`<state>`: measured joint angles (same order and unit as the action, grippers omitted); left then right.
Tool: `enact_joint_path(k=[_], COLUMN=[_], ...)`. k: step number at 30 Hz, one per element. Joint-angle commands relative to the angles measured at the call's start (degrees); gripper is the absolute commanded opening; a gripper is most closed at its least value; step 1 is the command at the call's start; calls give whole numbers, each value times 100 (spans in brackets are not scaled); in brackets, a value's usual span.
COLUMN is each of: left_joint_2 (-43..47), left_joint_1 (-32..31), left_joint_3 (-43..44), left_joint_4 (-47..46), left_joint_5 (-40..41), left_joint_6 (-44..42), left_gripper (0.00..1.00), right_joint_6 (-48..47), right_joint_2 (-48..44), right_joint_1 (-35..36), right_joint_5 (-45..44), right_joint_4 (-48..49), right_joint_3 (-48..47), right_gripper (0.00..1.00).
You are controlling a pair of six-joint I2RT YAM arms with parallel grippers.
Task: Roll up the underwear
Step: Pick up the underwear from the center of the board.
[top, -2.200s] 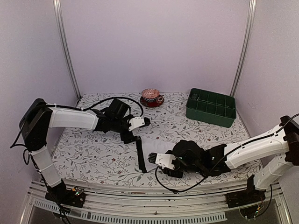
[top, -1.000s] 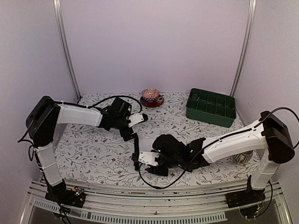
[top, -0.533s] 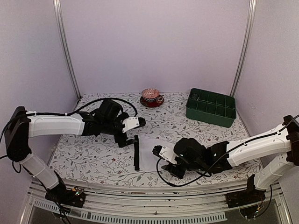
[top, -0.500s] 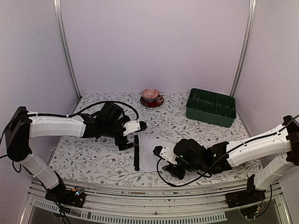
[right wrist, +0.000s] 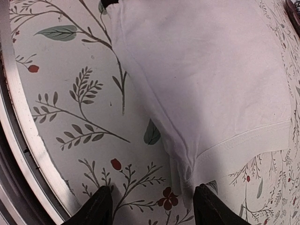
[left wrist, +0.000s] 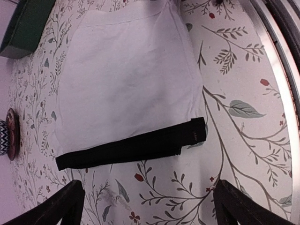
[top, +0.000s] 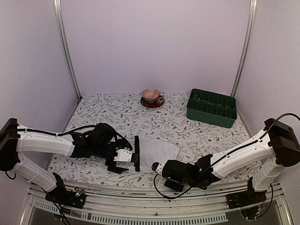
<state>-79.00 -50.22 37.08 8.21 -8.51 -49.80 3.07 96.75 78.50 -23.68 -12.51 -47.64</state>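
Note:
The white underwear (top: 158, 152) lies flat on the table near the front edge, its black waistband (top: 137, 159) at its left end. My left gripper (top: 126, 160) is open and empty, low over the cloth-covered table just left of the waistband (left wrist: 131, 147). The white cloth fills the top of the left wrist view (left wrist: 126, 79). My right gripper (top: 158, 167) is open and empty at the brief's near edge. In the right wrist view the puckered hem (right wrist: 187, 164) lies just ahead of my right finger (right wrist: 216, 205). The white brief is in view.
A green compartment tray (top: 212, 108) stands at the back right. A red saucer with a pink bowl (top: 152, 98) stands at the back middle. The metal rail of the table's front edge (top: 140, 197) runs close in front of both grippers, and shows in both wrist views (left wrist: 281, 70) (right wrist: 18, 117).
Both grippers have moved toward the front edge. The left went from the far side of the waistband to its near left. The right dropped to the brief's near edge.

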Motion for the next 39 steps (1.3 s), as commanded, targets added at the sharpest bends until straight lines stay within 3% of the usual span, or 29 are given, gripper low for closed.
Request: enact_joint_path(k=[1, 11, 13, 18, 23, 27, 29, 30, 35, 39], left_joint_2=[99, -462, -760, -1288, -1426, -1496, -1526, -1530, -1317, -894], left_joint_1=[-222, -862, -935, -990, -1049, -1092, -1118, -1115, -1113, -1043], left_joint_3=[-387, -727, -635, -594, -681, -653, -611, -590, -607, -629], left_joint_4=[-505, -1501, -1506, -1605, -1612, -1621, -1610, -1615, -1565, -1262], left_joint_5=[24, 872, 1098, 1465, 1576, 1545, 1516, 1499, 1292, 931], left_joint_6=[-662, -1413, -1480, -1639, -1770, -1773, -1719, -1687, -1541, -1458], left_gripper=[99, 96, 90, 61, 45, 26, 5, 0, 0, 0], right_joint_6=[64, 22, -33, -367, -925, -1222, -1321, -1358, -1552, -1575], right_joint_2=[111, 78, 129, 353, 569, 717, 754, 766, 653, 314], right_joint_1=[10, 104, 106, 110, 96, 6, -79, -115, -210, -205], right_joint_5=[-615, -899, -919, -863, -787, -811, -738, -711, -609, -101], right_joint_4=[-321, -579, -576, -426, -242, -230, -198, -168, -24, -81], right_joint_3=[-127, -168, -176, -197, -212, -252, -241, -223, -121, -84], right_gripper=[61, 61, 61, 61, 60, 47, 35, 30, 7, 3])
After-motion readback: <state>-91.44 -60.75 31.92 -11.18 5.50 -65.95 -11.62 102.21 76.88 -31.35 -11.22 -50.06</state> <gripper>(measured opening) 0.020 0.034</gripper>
